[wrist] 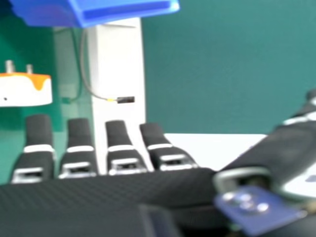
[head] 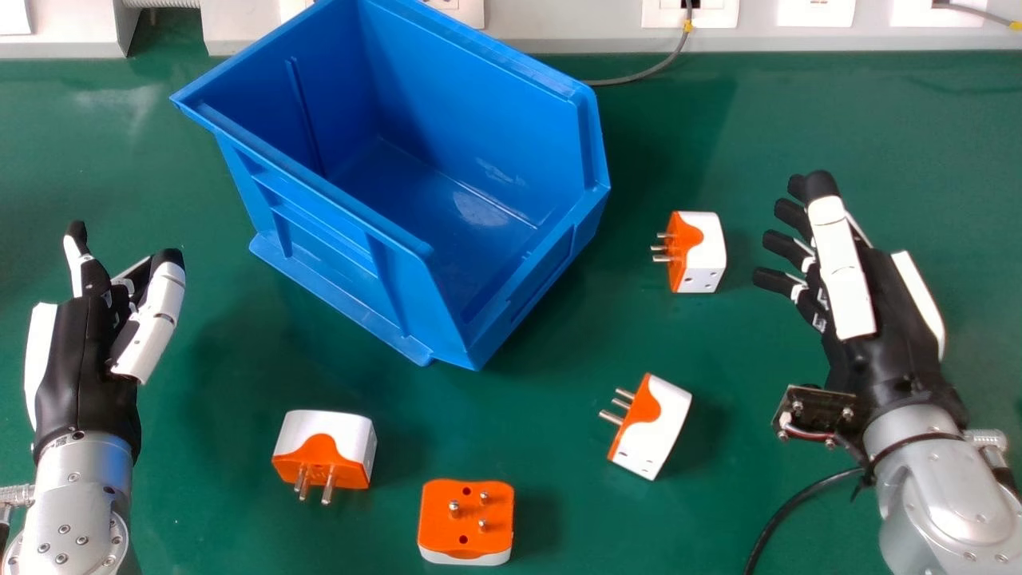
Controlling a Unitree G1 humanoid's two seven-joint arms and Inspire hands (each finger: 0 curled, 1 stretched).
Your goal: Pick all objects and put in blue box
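My left hand is at the left in the head view, its fingers relaxed and holding nothing. My right hand is at the right, open, beside an orange and white plug adapter. A second adapter lies tilted nearer, right of centre. Two more, one right of my left hand and one with pins up, lie near the front. The blue box stands empty behind them. In the right hand view, my right hand has extended fingers, near an adapter and the blue box.
A white trunking strip with sockets runs along the back of the green table. A grey cable hangs from it behind the box. A black cable trails from my right wrist.
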